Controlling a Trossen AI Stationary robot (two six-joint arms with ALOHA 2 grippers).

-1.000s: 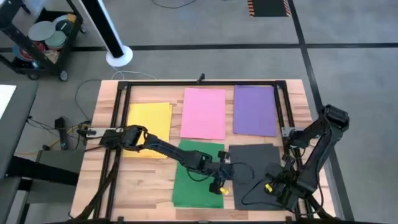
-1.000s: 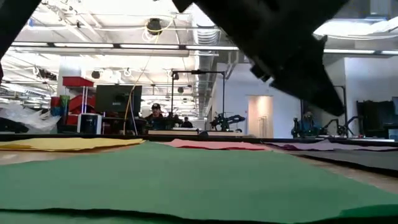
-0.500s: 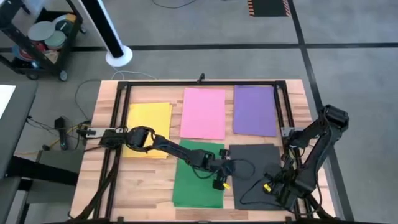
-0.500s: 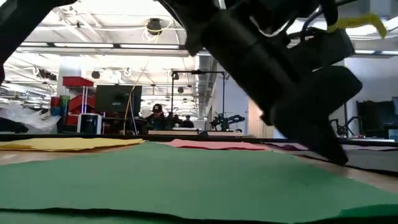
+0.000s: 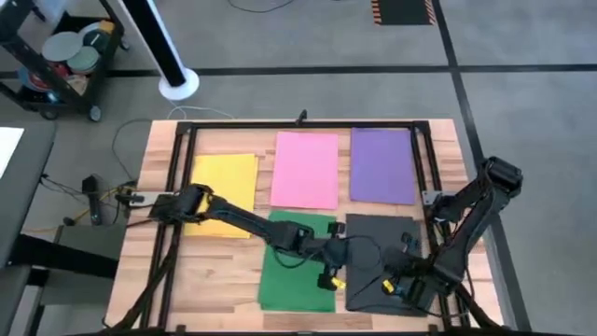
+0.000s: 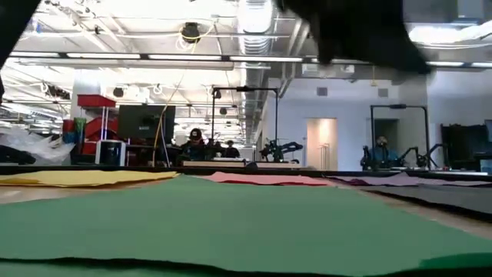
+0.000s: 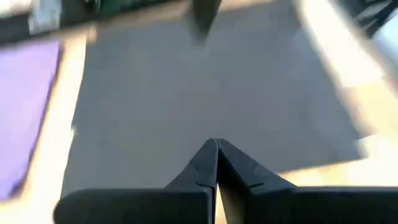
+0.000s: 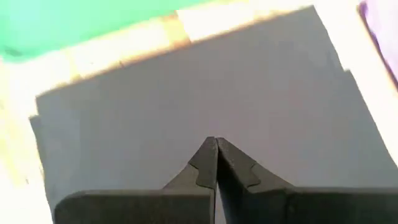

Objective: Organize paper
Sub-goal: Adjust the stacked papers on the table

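Risk: both arms crowd the black pile (image 5: pixel 381 261) at lower right of the high view. A push from either tip could skid or buckle it, or the arms could clash.

Left gripper (image 7: pixel 216 163) is over the pile's left edge, fingers pressed together, pinching nothing. Right gripper (image 8: pixel 216 160) is over its lower part, likewise closed and empty.

Paper: five flat piles of plain sheets on the wooden table (image 5: pixel 215 280). Yellow pile (image 5: pixel 224 182), pink pile (image 5: pixel 305 170), purple pile (image 5: pixel 382 165) run across the upper row. Green pile (image 5: pixel 294 266) sits just left of black, edges not squared.
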